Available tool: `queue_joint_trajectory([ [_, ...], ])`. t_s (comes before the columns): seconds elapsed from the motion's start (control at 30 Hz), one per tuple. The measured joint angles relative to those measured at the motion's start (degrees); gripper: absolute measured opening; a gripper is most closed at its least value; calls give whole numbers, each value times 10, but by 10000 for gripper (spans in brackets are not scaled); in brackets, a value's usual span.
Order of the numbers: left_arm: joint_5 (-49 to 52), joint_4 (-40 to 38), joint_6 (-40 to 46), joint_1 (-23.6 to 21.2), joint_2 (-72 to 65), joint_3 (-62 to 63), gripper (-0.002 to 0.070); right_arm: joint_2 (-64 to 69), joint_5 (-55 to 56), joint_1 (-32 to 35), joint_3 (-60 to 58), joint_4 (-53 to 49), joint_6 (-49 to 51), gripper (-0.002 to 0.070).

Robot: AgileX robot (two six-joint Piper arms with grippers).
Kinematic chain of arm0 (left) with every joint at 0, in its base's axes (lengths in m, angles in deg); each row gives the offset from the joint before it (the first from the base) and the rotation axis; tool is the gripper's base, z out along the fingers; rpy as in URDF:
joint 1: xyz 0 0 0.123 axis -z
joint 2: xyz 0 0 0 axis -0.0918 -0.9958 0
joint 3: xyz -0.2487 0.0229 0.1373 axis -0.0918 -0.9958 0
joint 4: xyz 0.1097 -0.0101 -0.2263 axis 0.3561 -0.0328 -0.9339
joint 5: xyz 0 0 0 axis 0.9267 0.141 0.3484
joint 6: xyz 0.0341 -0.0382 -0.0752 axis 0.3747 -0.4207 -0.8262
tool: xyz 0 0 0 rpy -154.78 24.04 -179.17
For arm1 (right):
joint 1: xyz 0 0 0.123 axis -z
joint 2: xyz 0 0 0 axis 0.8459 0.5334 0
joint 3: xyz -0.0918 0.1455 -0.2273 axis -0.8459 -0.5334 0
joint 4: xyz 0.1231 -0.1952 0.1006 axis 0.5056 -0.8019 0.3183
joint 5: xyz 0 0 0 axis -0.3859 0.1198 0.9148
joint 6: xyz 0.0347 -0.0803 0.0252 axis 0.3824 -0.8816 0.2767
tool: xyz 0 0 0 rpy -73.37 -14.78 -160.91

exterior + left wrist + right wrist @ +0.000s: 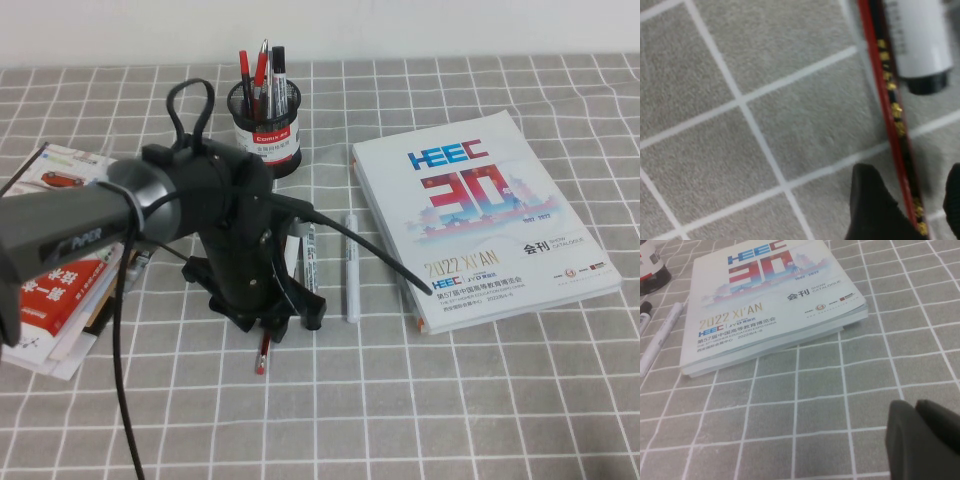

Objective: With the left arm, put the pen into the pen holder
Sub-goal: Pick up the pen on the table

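Note:
The pen (262, 357) lies on the checked cloth, with only its pink-tipped end showing below my left arm (235, 250). In the left wrist view the dark-red pen (892, 107) with gold marks runs between the two black fingers. My left gripper (912, 202) is open and low over the cloth, one finger on each side of the pen. The black mesh pen holder (266, 122), with several pens in it, stands behind the arm. My right gripper (925, 440) is shut and empty above bare cloth in front of the book.
A white-barrelled marker (920, 40) lies right beside the pen. An all-white pen (351, 265) lies to its right. A thick HEEC catalogue (480, 215) lies at the right, and a stack of booklets (60, 290) at the left edge.

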Motion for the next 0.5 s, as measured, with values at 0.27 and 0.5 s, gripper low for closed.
queue_joint_trajectory([
  [0.27, -4, 8, -7, 0, -10, 2, 266, 0, 0, 0, 0, 0, 0, -15],
  [0.5, -1, 17, -9, 0, -13, 6, 55, 0, 0, 0, 0, 0, 0, -15],
])
